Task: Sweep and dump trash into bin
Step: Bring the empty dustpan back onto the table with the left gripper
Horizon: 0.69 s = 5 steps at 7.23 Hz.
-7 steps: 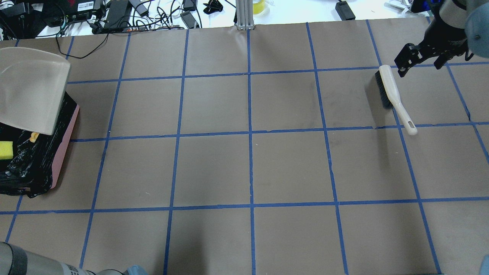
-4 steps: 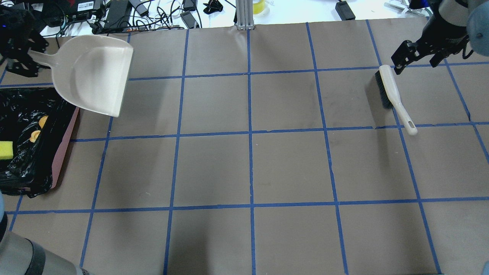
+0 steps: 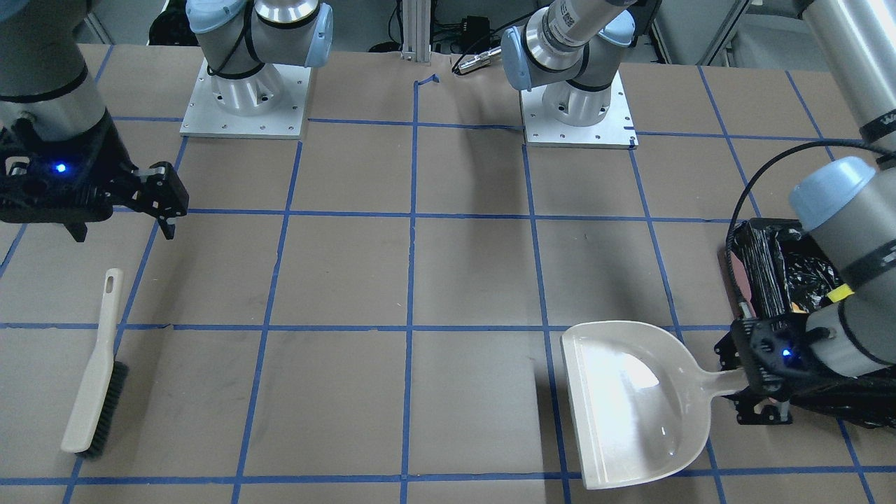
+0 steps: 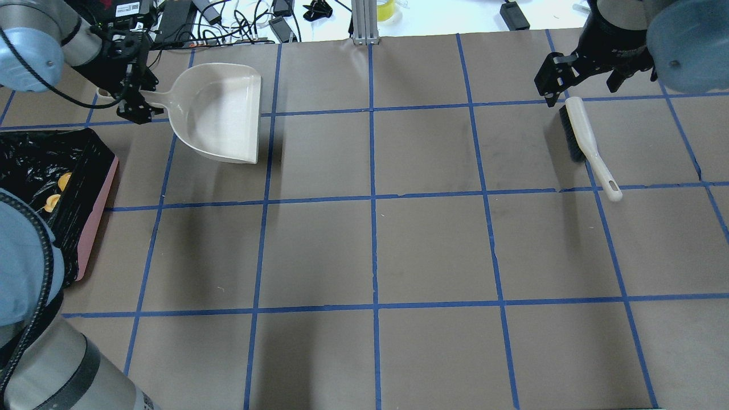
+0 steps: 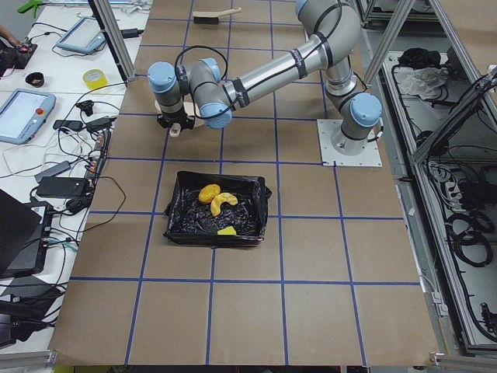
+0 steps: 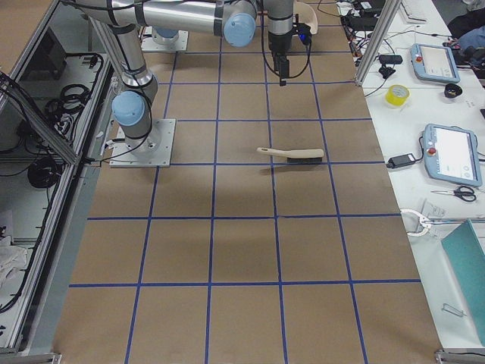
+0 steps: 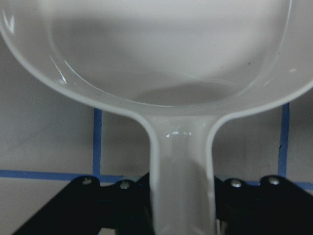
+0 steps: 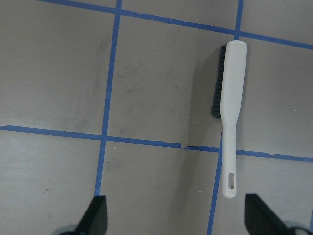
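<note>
The pink bin (image 4: 97, 216) with its black bag stands at the table's left edge; it also shows in the exterior left view (image 5: 182, 221). In it lie an orange-yellow lump (image 5: 207, 193), a crescent slice (image 5: 225, 202) and a yellow sponge wedge (image 5: 227, 231). My left gripper (image 4: 134, 99) is shut on the handle of the empty beige dustpan (image 4: 222, 111), held low over the table beyond the bin; the scoop and handle fill much of the left wrist view (image 7: 181, 186). My right gripper (image 4: 580, 85) is open and empty above the table near the beige brush (image 4: 586, 145), which lies flat.
Cables and power bricks (image 4: 171, 23) lie past the table's far edge. An aluminium post (image 4: 364, 23) stands at the far middle. Blue tape lines grid the brown table. The arm bases (image 3: 245, 91) sit at the robot's side.
My left arm has carried the dustpan from over the bin to the right and farther away, and levelled it. My right gripper has moved left, near the brush. The brush has not moved.
</note>
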{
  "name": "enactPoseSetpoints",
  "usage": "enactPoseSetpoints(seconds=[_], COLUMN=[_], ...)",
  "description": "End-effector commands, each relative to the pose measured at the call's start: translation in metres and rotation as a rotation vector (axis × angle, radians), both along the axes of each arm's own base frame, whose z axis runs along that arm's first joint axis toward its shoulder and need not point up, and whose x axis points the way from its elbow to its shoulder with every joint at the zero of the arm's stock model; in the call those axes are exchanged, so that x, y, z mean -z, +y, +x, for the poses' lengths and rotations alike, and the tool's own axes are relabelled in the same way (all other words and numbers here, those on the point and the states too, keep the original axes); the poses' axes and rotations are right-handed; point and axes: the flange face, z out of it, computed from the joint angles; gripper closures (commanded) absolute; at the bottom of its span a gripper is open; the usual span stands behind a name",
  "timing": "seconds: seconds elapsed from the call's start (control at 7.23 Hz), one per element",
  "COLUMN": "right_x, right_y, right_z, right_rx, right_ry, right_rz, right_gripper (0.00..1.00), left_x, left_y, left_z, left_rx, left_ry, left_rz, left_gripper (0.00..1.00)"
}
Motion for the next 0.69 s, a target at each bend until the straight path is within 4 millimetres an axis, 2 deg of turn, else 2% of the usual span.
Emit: enactPoseSetpoints(seconds=[0.0, 0.14, 0.28, 0.55], right_x=[-0.014, -0.020, -0.029, -0.045], right_y=[0.014, 0.022, 0.028, 0.040], right_z=[0.012, 0.012, 0.015, 0.029], right_rx=[-0.009, -0.008, -0.014, -0.024], right_ry=[0.003, 0.002, -0.010, -0.148], right_rz=[-0.015, -0.023, -0.037, -0.061], right_gripper=[0.00, 0.00, 0.00, 0.00], left_x=[0.030, 0.051, 0.062, 0.065], left_y=[-0.006, -0.003, 0.000, -0.001], left_z=[-0.031, -0.036, -0.036, -0.036], left_rx=[-0.030, -0.004, 0.014, 0.016], left_ry=[0.000, 0.008, -0.001, 0.000], left_rz=[0.056, 0.079, 0.049, 0.032], left_gripper=[1.00, 1.00, 1.00, 1.00])
